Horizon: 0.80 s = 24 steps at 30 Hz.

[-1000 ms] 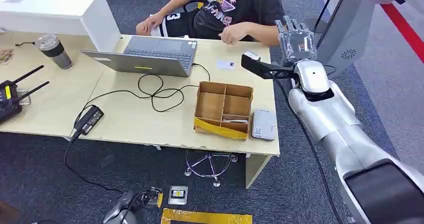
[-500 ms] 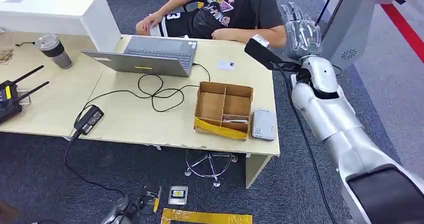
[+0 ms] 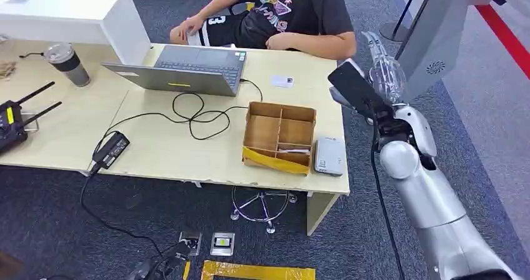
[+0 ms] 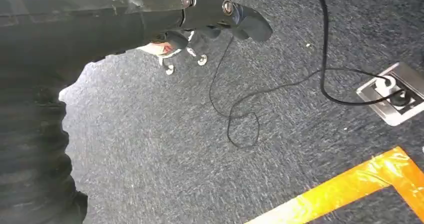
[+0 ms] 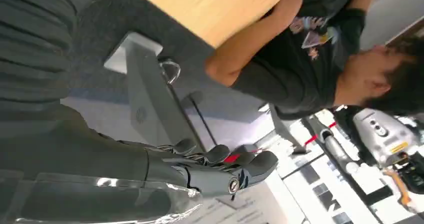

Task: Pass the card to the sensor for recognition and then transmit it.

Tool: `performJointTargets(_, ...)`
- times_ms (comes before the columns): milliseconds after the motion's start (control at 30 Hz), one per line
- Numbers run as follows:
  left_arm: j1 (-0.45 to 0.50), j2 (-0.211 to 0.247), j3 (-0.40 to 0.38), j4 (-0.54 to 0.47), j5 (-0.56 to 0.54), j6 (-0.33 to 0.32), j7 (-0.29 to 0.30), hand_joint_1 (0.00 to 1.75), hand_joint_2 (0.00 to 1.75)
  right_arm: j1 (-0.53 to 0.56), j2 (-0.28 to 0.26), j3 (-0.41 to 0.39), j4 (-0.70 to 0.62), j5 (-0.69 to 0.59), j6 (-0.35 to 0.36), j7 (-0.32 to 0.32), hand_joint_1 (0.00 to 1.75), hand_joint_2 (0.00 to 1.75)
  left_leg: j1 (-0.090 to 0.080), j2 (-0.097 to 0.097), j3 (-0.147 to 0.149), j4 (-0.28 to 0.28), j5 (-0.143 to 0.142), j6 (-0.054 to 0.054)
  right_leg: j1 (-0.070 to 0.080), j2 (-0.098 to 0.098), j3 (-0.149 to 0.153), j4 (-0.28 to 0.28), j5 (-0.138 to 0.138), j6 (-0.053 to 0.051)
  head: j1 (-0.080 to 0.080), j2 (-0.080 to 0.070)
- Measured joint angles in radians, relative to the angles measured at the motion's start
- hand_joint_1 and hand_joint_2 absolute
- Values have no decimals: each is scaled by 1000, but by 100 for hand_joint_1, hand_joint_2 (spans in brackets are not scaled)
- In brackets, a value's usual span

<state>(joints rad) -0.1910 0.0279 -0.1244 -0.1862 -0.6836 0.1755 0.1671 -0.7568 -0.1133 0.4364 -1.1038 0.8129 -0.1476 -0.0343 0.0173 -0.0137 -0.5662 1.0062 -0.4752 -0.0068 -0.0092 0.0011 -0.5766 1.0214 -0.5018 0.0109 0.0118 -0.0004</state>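
A small white card point(image 3: 282, 81) lies flat on the tan table point(image 3: 162, 149), near the far edge in front of a seated person point(image 3: 294, 11). A grey flat sensor unit point(image 3: 329, 155) sits at the table's near right corner, beside a cardboard divider box point(image 3: 269, 160). My right hand point(image 3: 382, 67) is raised off the table's right edge, fingers stretched out and holding nothing. The right wrist view shows the same hand point(image 5: 220, 169) with straight fingers, bare. My left hand point(image 4: 220, 14) hangs over the dark carpet with nothing in it.
An open laptop point(image 3: 187, 70) with a looping black cable point(image 3: 194, 114) takes the table's middle. A tumbler point(image 3: 67, 63) and a radio unit point(image 3: 12, 120) stand at the left. A grey kiosk point(image 3: 437, 36) rises just right of my right hand. The person's forearm point(image 3: 312, 41) rests on the far edge.
My right arm has swung to the right and drawn back from the table's far corner. The person's hand has pulled back to rest along the table edge. The card has not moved.
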Motion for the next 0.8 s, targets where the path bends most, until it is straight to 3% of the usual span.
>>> performJointTargets(233, 12, 9, 1, 0, -2, 11, -9, 0, 175, 124, -19, -21, -296, -70, 68, 35, 0, 175, 0, 1, 0, 0, 0, 0, 0, 0, 0, 0, 0, 0, -1, 0)
performJointTargets(500, 15, 11, 5, 0, 7, 16, -9, 0, 175, 174, -21, -28, -415, -84, 93, 43, 0, 175, 0, 0, 0, 0, 0, 0, 0, 0, 0, 0, 0, 0, 0, 0)
performJointTargets(800, 17, 12, 5, 0, 13, 16, -9, 0, 175, 237, -11, -19, -487, -79, 181, 44, 0, 175, 0, 0, 0, -1, 0, 0, 0, 0, 1, 0, 0, 0, 0, 0)
